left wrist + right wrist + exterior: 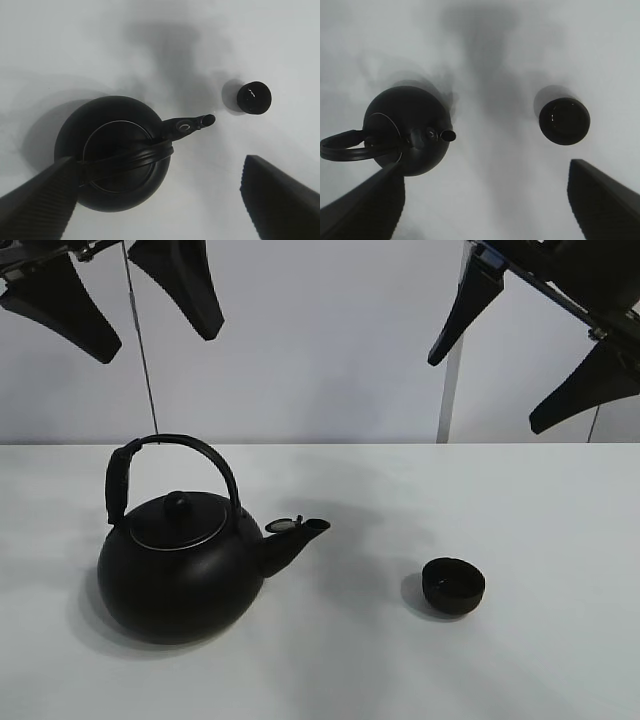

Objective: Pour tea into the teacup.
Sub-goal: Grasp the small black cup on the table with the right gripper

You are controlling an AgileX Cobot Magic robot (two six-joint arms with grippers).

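Observation:
A large round black kettle [180, 575] with an arched handle stands on the white table [560, 500] at the left, its spout pointing right. The small matte-black teacup [453, 585] stands upright to the right of the spout, apart from it. My left gripper [157, 345] hangs open and empty high above the kettle. My right gripper [486, 394] hangs open and empty high above the cup. The left wrist view shows the kettle [117, 152] and cup [254, 97] below its open gripper [159, 165]. The right wrist view shows the kettle [405, 127] and cup [564, 121] below its open gripper [485, 167].
A pale wall stands behind the table. A thin dark cable [142, 360] hangs at the back left and a grey upright post [450, 390] at the back right.

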